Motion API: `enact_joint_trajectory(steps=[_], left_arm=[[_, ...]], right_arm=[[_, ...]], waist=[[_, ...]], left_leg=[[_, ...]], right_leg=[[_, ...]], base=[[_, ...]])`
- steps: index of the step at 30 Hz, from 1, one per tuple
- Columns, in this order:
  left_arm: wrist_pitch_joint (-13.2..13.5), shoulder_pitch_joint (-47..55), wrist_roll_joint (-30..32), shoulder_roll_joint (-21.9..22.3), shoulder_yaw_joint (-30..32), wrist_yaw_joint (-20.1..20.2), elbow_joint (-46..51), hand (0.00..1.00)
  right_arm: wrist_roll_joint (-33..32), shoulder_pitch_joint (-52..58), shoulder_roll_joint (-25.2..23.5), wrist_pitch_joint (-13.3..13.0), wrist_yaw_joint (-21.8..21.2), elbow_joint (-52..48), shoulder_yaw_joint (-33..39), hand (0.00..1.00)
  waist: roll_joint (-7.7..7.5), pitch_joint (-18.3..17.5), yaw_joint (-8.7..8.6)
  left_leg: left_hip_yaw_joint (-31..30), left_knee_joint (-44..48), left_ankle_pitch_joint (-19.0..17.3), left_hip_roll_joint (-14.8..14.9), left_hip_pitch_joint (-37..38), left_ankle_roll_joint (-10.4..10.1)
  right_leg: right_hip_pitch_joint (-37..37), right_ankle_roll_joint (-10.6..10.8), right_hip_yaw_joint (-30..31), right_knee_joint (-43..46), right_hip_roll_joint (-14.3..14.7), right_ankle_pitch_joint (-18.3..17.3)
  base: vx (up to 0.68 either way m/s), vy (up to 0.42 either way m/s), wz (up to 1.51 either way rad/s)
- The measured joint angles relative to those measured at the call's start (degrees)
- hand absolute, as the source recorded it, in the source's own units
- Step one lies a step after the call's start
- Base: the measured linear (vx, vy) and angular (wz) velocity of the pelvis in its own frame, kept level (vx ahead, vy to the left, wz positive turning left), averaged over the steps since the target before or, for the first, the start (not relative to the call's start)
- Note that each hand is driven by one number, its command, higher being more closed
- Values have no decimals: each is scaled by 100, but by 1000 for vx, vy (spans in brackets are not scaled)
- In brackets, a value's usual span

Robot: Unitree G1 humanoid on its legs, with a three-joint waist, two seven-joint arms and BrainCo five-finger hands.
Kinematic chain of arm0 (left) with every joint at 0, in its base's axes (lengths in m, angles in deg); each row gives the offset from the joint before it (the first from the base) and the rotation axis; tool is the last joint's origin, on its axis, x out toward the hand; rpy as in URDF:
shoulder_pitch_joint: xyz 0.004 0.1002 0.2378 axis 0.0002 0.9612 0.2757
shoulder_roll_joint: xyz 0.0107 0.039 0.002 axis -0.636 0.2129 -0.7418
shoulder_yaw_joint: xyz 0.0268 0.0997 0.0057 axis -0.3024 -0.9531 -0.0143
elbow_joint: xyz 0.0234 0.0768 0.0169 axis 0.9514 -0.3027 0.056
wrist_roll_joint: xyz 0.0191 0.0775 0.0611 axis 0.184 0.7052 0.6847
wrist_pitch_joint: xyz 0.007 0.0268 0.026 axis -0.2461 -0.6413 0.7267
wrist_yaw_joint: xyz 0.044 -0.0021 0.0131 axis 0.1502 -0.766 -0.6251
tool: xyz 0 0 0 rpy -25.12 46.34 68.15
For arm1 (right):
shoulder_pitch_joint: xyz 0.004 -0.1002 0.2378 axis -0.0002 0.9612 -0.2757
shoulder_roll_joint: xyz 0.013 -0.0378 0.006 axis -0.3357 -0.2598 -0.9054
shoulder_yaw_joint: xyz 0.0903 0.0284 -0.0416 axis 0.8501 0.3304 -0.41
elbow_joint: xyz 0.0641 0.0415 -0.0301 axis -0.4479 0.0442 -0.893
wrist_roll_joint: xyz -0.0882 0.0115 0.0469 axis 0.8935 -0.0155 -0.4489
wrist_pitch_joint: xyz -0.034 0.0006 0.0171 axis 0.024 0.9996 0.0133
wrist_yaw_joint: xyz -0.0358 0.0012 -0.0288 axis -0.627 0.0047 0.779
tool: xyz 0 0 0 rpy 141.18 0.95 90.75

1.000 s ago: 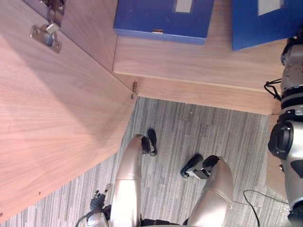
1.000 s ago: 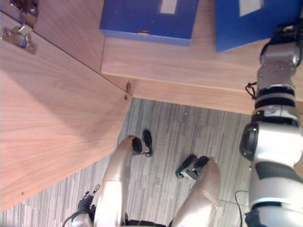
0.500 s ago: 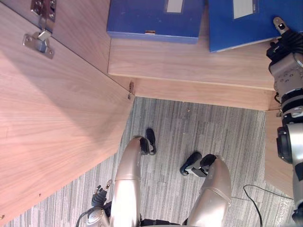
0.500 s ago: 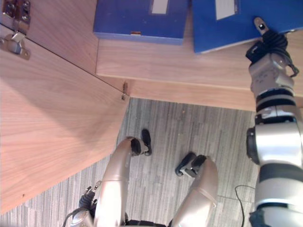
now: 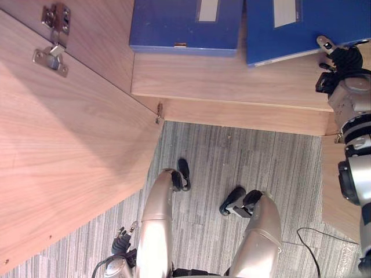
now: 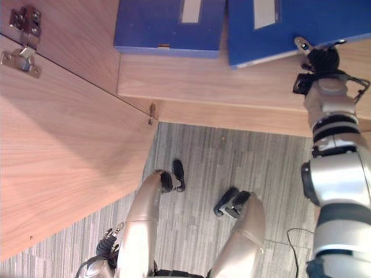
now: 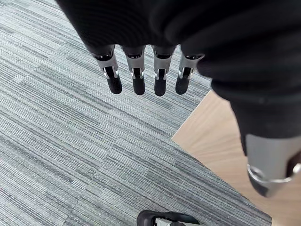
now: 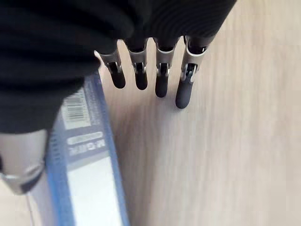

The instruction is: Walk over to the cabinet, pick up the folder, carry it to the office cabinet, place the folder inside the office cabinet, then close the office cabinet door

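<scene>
**Operator:** Placing the folder now, or am I past that?

**Spotter:** You're at the tail end of placing, I'd say. From your left: the left hand (image 7: 155, 23) hangs over the carpet (image 7: 70, 141), fingers (image 7: 136, 81) straight, holding nothing. The door (image 5: 69, 174) stands swung wide open, its hinge (image 5: 51, 58) showing near the top. On the shelf (image 5: 232, 81) two blue folders lie side by side: the left folder (image 5: 168, 29), then the right folder (image 5: 307, 32), a touch askew, which I take for yours. Your right hand (image 6: 320, 62) sits at that folder's edge nearest you. In its wrist view the fingers (image 8: 162, 82) reach out straight over bare wood, with the thumb (image 8: 19, 160) beside the folder's edge and nothing gripped.

**Operator:** So what's next?

**Spotter:** Draw the right hand back clear of the shelf without nudging the folder. Then get a hand behind the door and swing it shut. It stands far open, so expect to step or reach well to your left.

**Operator:** Any writing?

**Spotter:** The left folder carries a pale label (image 5: 207, 10), and the right folder has one like it. From the head views I can't tell whether either is printed. The right wrist view shows a barcode sticker (image 8: 75, 109) on your folder, a printed strip under it and a white panel below. That print is too small to make out.
</scene>
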Motion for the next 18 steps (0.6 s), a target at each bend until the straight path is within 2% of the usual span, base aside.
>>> enact_joint_trajectory(steps=[3,6,14,16,18], left_arm=[[-2,1,172,-20,-7,164,-7,0],[-4,5,249,-37,-10,251,-13,0],[2,95,390,-184,-253,328,7,0],[11,165,389,-197,-300,334,19,0],[27,281,391,-238,-361,338,138,0]], right_arm=[[461,184,35,0,-224,-118,-11,0],[503,337,47,-22,-329,-198,68,0],[1170,542,2,-40,-582,-265,82,0],[1478,635,-40,-41,-596,-268,71,0],[2052,694,-125,-78,-583,-337,42,0]], waist=[[2,-10,48],[4,-45,71],[-10,-116,74],[-14,-192,76],[-39,-215,70]], left_leg=[[-2,-124,39,-6,109,-33],[5,-250,103,-5,166,-53],[24,-568,235,7,349,-55],[51,-667,268,2,389,-53],[80,-791,318,4,418,-48]], right_leg=[[96,-5,-26,-85,29,19],[134,-16,-51,-184,67,52],[308,-94,-159,-508,159,201],[326,-89,-162,-607,178,251],[327,-95,-168,-721,209,320]], base=[[-4,-53,2],[6,-55,-1],[5,-19,-1],[6,-7,-4],[-2,-6,-5]])
